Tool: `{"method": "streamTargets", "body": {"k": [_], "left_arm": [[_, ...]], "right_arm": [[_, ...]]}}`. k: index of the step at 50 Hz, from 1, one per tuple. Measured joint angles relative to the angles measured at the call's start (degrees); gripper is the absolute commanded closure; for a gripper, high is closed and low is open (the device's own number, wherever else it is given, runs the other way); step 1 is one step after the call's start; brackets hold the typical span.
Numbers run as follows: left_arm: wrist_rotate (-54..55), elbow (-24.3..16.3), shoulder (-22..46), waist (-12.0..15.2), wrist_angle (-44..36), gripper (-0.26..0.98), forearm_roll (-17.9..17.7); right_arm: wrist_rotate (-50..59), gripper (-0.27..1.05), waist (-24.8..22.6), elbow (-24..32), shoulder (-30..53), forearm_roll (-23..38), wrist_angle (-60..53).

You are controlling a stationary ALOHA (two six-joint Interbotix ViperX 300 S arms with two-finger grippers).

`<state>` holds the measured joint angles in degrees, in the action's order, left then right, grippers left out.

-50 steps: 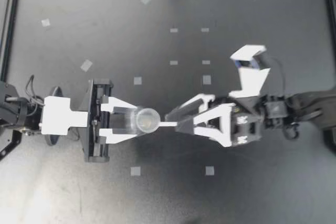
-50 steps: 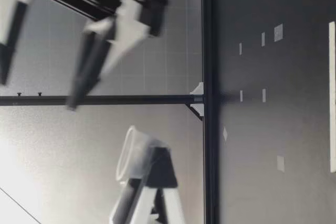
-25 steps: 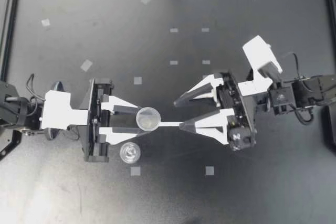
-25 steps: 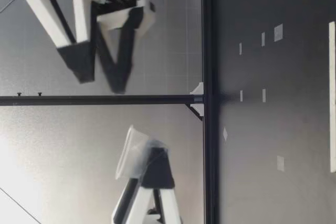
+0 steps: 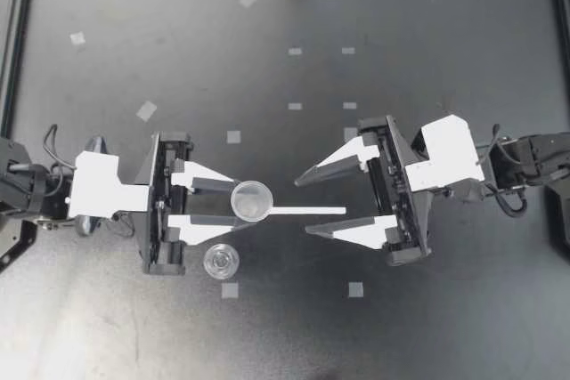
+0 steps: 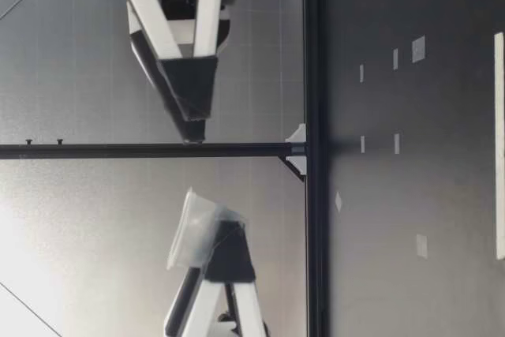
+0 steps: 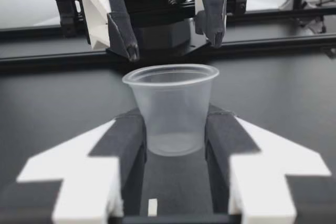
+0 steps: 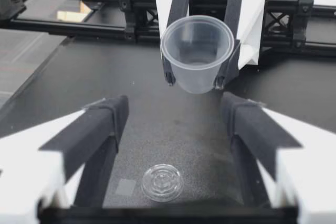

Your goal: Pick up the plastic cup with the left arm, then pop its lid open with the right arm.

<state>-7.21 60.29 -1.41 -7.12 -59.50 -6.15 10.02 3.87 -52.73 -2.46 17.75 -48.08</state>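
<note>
Since the earlier frame, our right claw (image 5: 304, 206) has drawn back from the cup (image 5: 251, 201) and rolled level. Its jaws now stand wide and hold nothing. Our left claw (image 5: 234, 205) stays closed on the cup, its dark pads (image 7: 123, 140) pressing the lower wall from both sides. Both arms reach in level, with the claws facing each other above the bench (image 5: 427, 42). The cup is thin clear plastic, tapered, rim up. A clear round lid (image 5: 221, 261) with ringed ridges lies flat on the bench beside the left claw.
</note>
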Motion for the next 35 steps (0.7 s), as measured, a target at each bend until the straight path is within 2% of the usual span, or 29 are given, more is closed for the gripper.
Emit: {"method": "streamTargets", "body": {"k": [26,35], "left_arm": [[0.09,0.0,0.0,0.0,0.09,0.55,0.0],[0.09,-1.23,0.0,0.0,4.04,0.55,0.0]], "right_arm": [[0.0,0.07,0.0,0.0,-0.09,0.0,0.0],[0.0,0.07,0.0,0.0,-0.09,0.0,0.0]]}}
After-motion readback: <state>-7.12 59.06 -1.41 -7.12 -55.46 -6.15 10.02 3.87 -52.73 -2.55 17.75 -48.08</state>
